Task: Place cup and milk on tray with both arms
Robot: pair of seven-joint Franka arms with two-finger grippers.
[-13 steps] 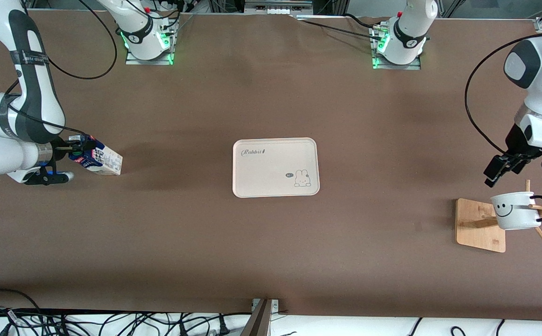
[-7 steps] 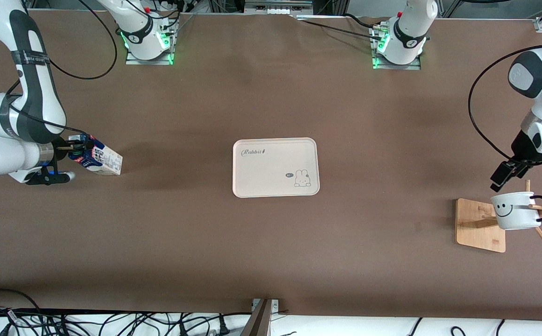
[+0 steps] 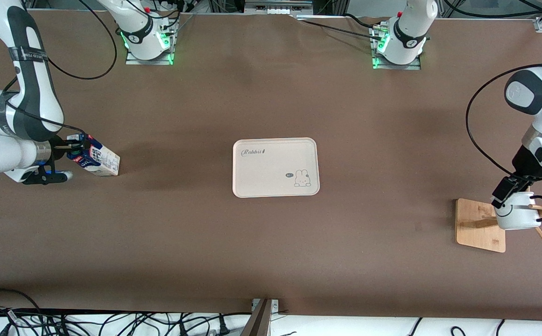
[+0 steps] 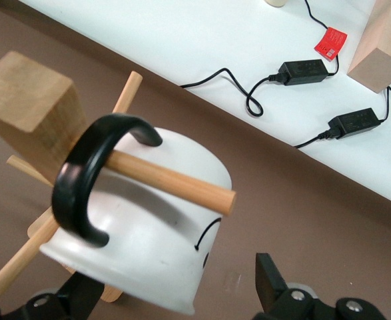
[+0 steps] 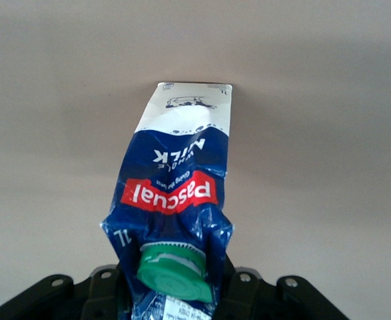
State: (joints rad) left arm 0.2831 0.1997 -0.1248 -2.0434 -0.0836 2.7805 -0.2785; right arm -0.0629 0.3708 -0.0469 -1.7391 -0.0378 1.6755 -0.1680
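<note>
The white smiley cup [image 3: 516, 212] hangs by its black handle [image 4: 82, 180] on a peg of a wooden rack [image 3: 480, 225] at the left arm's end of the table. My left gripper [image 3: 508, 190] is open at the cup's rim, and its fingers [image 4: 270, 279] stand on either side of the cup's wall [image 4: 148, 227] without pressing it. My right gripper [image 3: 71, 148] is shut on the crumpled top of the milk carton [image 3: 99, 160], beside its green cap [image 5: 175, 270]. The carton [image 5: 175, 173] stands upright, with its base on the table. The cream tray [image 3: 275, 167] lies mid-table, bare.
The rack's pegs [image 4: 172, 181] and square post [image 4: 28, 110] stick out round the cup. The table edge runs close by the rack, with black power adapters [image 4: 305, 68] and cables on the white surface past it.
My left gripper came down from over the table beside the rack to the cup's rim. My right gripper and the carton shifted very slightly toward the right arm's end.
</note>
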